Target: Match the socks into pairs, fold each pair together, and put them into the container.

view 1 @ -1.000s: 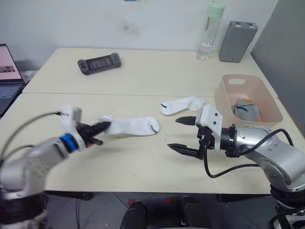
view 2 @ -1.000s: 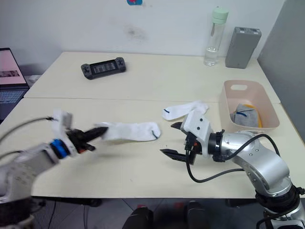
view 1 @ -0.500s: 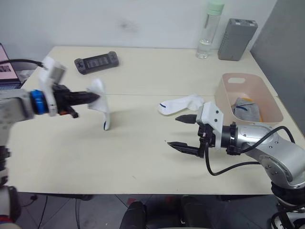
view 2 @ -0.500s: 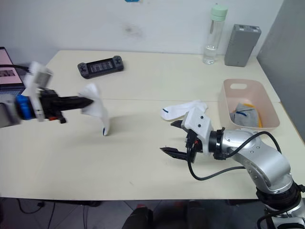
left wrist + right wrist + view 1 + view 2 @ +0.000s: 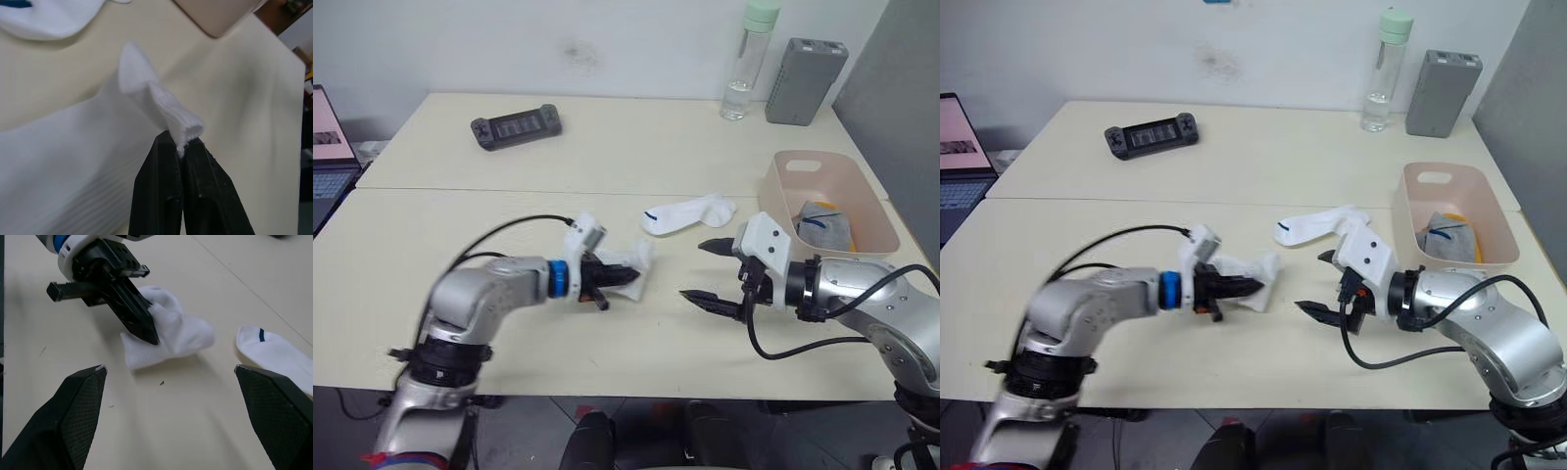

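A white sock [image 5: 634, 264] lies bunched on the table's middle, and my left gripper [image 5: 625, 278] is shut on its cuff; the left wrist view shows the cuff pinched between the fingertips [image 5: 168, 142]. A second white sock [image 5: 685, 212] with a dark mark lies flat just beyond it. My right gripper [image 5: 697, 269] hovers open and empty to the right of the held sock [image 5: 181, 335]. The pale pink container [image 5: 771, 201] stands at the right edge with a grey and orange bundle [image 5: 822, 224] inside.
A black game controller [image 5: 517, 127] lies at the back left. A water bottle [image 5: 744, 64] and a grey box [image 5: 806, 69] stand at the back right. A laptop [image 5: 328, 137] sits at the left edge. A seam [image 5: 460, 189] joins two tabletops.
My left gripper lifted the white sock up to the left, then swung it back down to the table's middle, where it now lies bunched. The right gripper stayed open, shifting slightly right.
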